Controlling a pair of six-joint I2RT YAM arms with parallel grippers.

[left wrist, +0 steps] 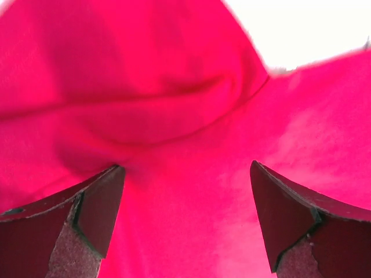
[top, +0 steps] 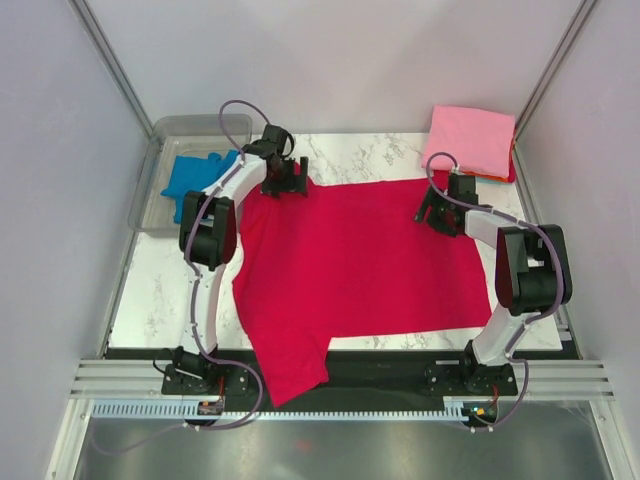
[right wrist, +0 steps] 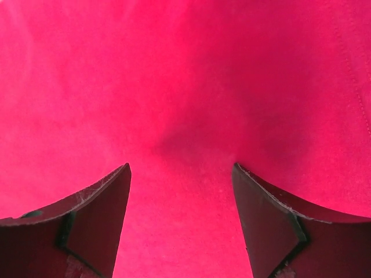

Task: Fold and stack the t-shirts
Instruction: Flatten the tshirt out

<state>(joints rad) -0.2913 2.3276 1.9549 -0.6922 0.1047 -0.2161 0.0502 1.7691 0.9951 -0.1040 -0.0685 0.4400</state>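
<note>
The crimson t-shirt (top: 360, 270) lies spread across the middle of the marble table (top: 160, 300), one part trailing over the near edge between the arm bases; the left gripper (top: 285, 178) sits low at the shirt's far left corner and the right gripper (top: 438, 212) low at its far right edge

In the left wrist view the left gripper (left wrist: 185, 214) has its fingers (left wrist: 98, 214) spread wide, with nothing pinched; the crimson t-shirt (left wrist: 191, 116) fills the gap below them, bunched into a soft ridge just ahead of the tips, and a patch of white table (left wrist: 301, 29) shows beyond it

The right gripper (right wrist: 182, 214) likewise has its fingers (right wrist: 266, 214) well apart and holds nothing; flat cloth of the crimson t-shirt (right wrist: 185, 87) fills the whole right wrist view; whether either gripper's tips press on the fabric I cannot tell

A folded pink t-shirt (top: 470, 140) rests at the far right corner on top of an orange t-shirt (top: 505, 176); a blue t-shirt (top: 195, 180) lies crumpled in the clear tub (top: 160, 135) at far left
</note>
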